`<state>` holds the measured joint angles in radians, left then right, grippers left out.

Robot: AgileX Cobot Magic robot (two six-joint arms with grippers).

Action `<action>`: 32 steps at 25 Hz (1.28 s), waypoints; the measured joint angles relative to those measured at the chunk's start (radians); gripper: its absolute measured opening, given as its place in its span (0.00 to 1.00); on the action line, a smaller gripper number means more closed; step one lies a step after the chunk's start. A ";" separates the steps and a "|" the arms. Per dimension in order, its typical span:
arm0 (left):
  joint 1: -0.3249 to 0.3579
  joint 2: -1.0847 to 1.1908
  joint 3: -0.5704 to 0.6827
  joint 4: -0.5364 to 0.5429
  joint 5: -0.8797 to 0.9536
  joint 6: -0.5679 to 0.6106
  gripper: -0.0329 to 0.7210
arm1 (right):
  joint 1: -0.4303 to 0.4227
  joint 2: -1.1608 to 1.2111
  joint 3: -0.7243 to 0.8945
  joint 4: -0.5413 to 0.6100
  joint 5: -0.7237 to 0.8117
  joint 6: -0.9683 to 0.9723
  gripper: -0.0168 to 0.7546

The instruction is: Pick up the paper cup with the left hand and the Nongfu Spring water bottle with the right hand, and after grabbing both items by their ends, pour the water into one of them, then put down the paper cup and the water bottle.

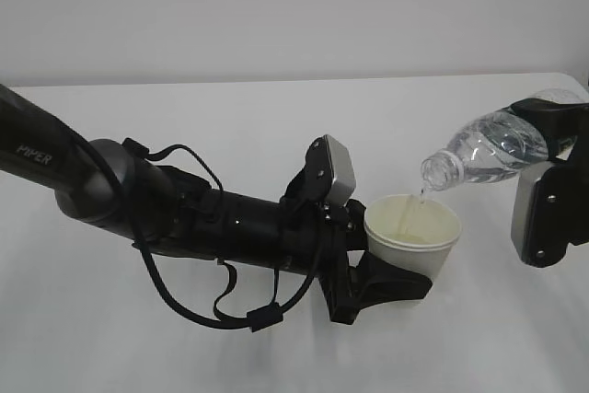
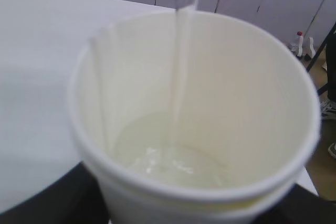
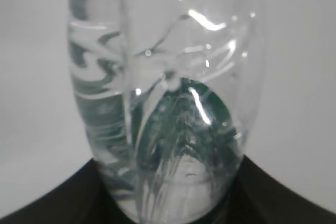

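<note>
The paper cup (image 1: 413, 233) is the thing to look from. Nearest to the camera, just under and in front of the cup, are the black fingers (image 1: 391, 284) of the left hand's gripper (image 1: 391, 264). This gripper is partly open and closed around the cup near its bottom. The cup stands upright and is held up off the white surface (image 1: 276, 126).

Left of the cup, the left hand (image 1: 230, 223) is a long black arm with loose cables (image 1: 184, 292) and the word "PIPER" on it. The hand's grey camera housing sits just left of the cup's rim.

Inside the cup, a little water (image 2: 173, 158) lies at the bottom. A thin stream (image 2: 178, 72) of water falls into it from above. The inside of the cup is pale cream.

Just above the cup and to its right is the Nongfu Spring water bottle (image 1: 488, 149). It is tipped over, with its open mouth just over the cup's rim and its base higher up and farther right. It is clear and has no cap.

Farther right of the cup, the right hand's gripper (image 1: 552, 149) is partly open too and holds the bottle by its base end. In the right wrist view, the bottle (image 3: 163, 103) fills the picture.
</note>
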<state>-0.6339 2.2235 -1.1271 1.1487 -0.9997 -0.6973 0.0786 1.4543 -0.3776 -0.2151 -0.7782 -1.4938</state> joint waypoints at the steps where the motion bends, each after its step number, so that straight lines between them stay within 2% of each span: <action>1: 0.000 0.000 0.000 0.000 0.000 0.000 0.64 | 0.000 0.000 0.000 0.000 0.000 0.000 0.51; 32: 0.000 0.000 0.000 0.000 0.000 0.000 0.64 | 0.000 0.000 -0.002 0.000 0.000 -0.003 0.51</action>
<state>-0.6339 2.2235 -1.1271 1.1487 -0.9997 -0.6973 0.0786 1.4543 -0.3791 -0.2151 -0.7782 -1.4964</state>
